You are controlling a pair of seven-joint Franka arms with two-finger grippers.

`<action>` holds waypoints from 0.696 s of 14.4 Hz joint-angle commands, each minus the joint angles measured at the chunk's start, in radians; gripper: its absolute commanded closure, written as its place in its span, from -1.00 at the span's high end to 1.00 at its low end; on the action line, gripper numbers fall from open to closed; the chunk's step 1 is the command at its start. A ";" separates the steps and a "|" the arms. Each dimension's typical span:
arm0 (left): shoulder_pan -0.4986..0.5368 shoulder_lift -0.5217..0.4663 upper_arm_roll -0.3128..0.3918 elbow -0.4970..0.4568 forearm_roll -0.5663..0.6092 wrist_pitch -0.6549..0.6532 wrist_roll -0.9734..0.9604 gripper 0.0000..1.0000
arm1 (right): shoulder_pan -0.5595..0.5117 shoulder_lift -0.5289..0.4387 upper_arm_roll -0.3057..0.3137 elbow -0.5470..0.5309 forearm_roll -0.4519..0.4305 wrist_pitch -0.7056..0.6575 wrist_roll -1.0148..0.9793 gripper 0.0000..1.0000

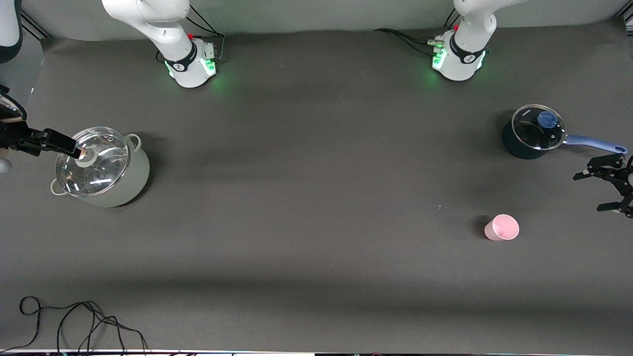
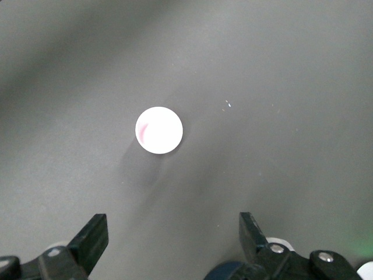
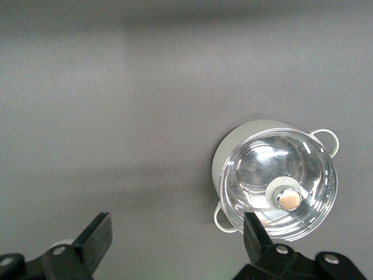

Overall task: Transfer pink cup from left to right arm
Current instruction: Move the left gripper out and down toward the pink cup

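Note:
The pink cup stands upright on the dark table toward the left arm's end, with nothing holding it. In the left wrist view it shows from above as a pale round disc. My left gripper hangs open and empty in the air at the left arm's end of the table, beside the cup and not over it; its own view shows the cup ahead of the open jaws. My right gripper is open and empty at the right arm's end, and one of its fingers reaches over the pot's lid.
A pale grey-green pot with a glass lid stands at the right arm's end and shows in the right wrist view. A dark blue saucepan with a glass lid and blue handle stands farther from the front camera than the cup. Loose cables lie at the table's front edge.

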 commanded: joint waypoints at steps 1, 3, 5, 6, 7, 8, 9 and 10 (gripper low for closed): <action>0.068 0.043 -0.007 0.027 -0.066 -0.005 0.159 1.00 | 0.009 0.014 0.001 0.026 0.015 -0.018 0.018 1.00; 0.139 0.089 -0.007 0.019 -0.147 -0.008 0.309 1.00 | 0.018 0.014 0.004 0.023 0.015 -0.018 0.013 1.00; 0.165 0.143 -0.007 0.018 -0.205 -0.008 0.403 1.00 | 0.018 0.019 0.002 0.021 0.018 -0.018 0.010 1.00; 0.165 0.170 -0.008 0.018 -0.212 -0.003 0.425 1.00 | 0.018 0.019 0.002 0.020 0.018 -0.018 0.010 1.00; 0.165 0.193 -0.008 0.019 -0.240 -0.002 0.434 1.00 | 0.018 0.017 0.001 0.020 0.018 -0.018 0.010 1.00; 0.168 0.219 -0.008 0.018 -0.288 0.012 0.480 1.00 | 0.018 0.019 0.001 0.020 0.018 -0.018 0.009 1.00; 0.170 0.248 -0.008 0.015 -0.343 0.026 0.538 1.00 | 0.018 0.019 0.001 0.020 0.018 -0.018 0.007 1.00; 0.176 0.282 -0.007 0.008 -0.394 0.031 0.598 1.00 | 0.018 0.017 0.001 0.020 0.018 -0.018 0.006 1.00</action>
